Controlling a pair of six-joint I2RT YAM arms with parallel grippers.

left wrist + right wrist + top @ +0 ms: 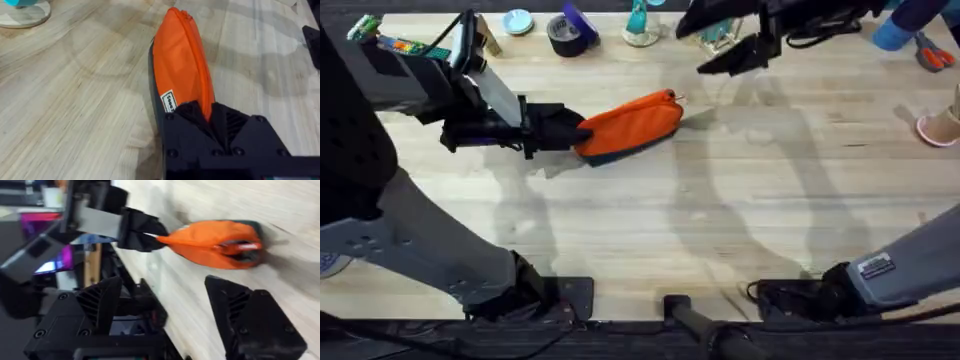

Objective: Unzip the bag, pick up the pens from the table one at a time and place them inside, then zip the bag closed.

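Bag, orange and puffy with a dark blue bottom, lies on the table, far and left. Left claw pinches its end; right claw hangs wide open, holding nothing.

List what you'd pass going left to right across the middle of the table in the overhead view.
Left pincer shut on the bag's end → orange bag → bare table → pink object at the right edge.
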